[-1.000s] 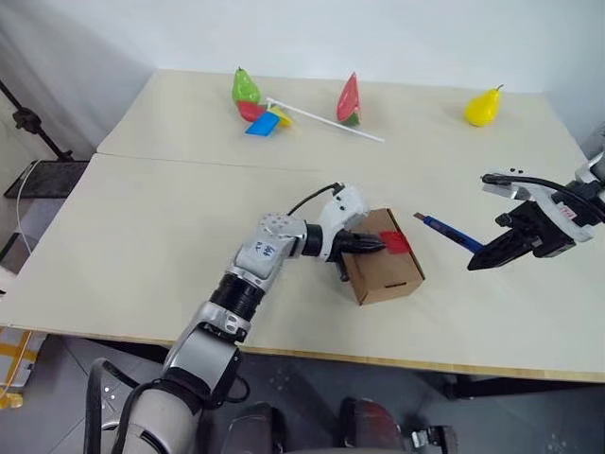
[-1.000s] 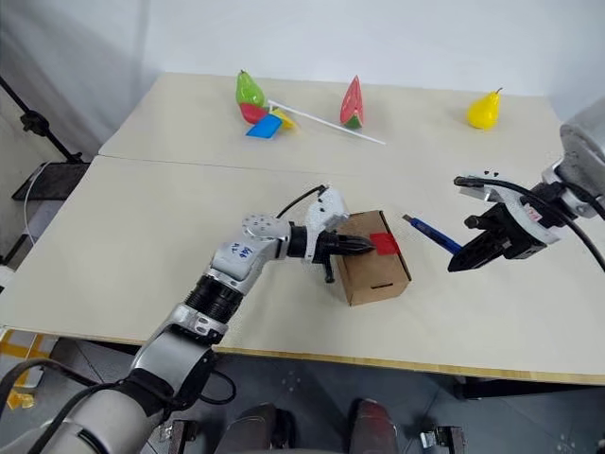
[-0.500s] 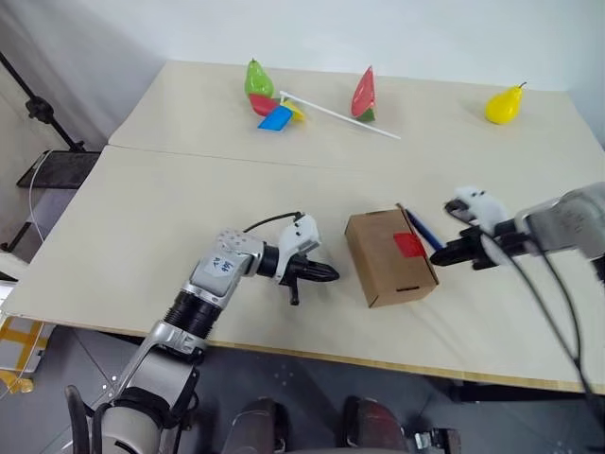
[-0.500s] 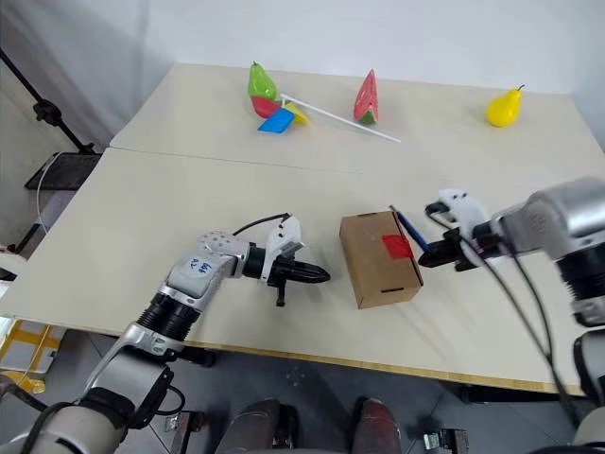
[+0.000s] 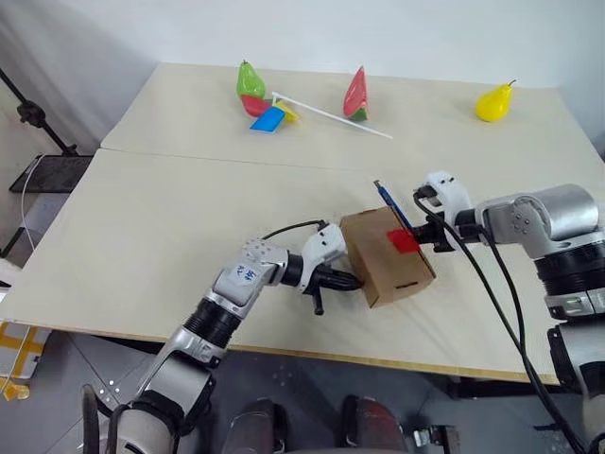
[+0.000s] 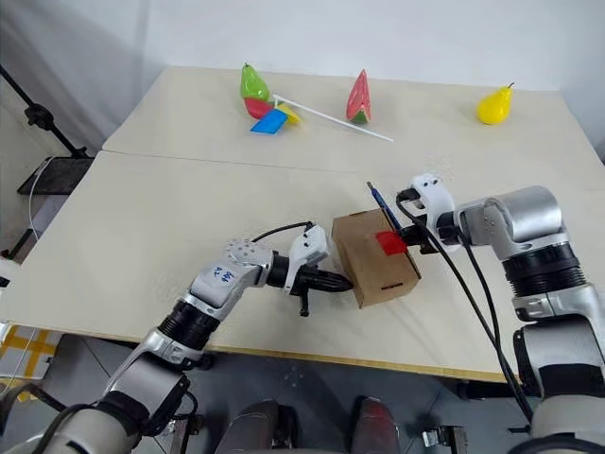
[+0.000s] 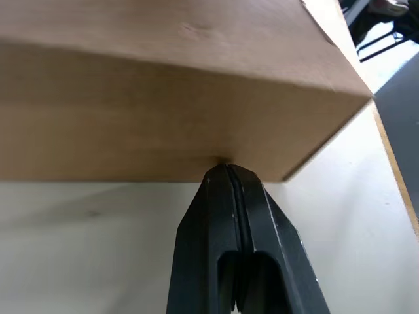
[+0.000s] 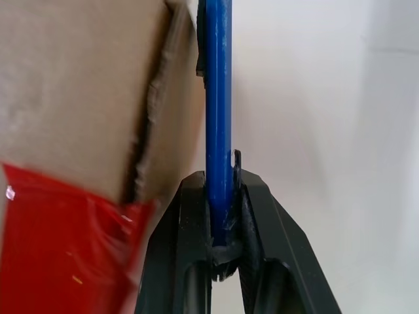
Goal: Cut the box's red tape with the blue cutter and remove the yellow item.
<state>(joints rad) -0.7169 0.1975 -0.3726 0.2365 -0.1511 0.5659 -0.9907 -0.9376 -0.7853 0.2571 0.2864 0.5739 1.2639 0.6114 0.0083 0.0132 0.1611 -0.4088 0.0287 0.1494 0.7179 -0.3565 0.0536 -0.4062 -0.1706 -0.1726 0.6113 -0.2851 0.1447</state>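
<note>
The brown cardboard box [image 5: 383,270] sits near the table's front edge, with the red tape [image 5: 403,240] about midway along its top's right edge. My left gripper [image 5: 354,281] is shut and empty, and its tip [image 7: 227,171] touches the box's left side wall. At the box's right side, my right gripper [image 5: 427,236] is shut on the blue cutter [image 5: 389,203]. The cutter [image 8: 218,98] runs along the box's upper right edge, just beside the red tape [image 8: 65,242]. The yellow item is hidden.
Along the table's far side lie a green pear [image 5: 249,80], a blue-and-red pinwheel [image 5: 269,115] with its white stick [image 5: 331,118], a watermelon slice [image 5: 355,95] and a yellow pear [image 5: 494,102]. A seam [image 5: 217,159] crosses the table.
My left gripper left the box's top, drew back, then came against its left side. My right gripper carried the cutter in from the right to the box's taped edge.
</note>
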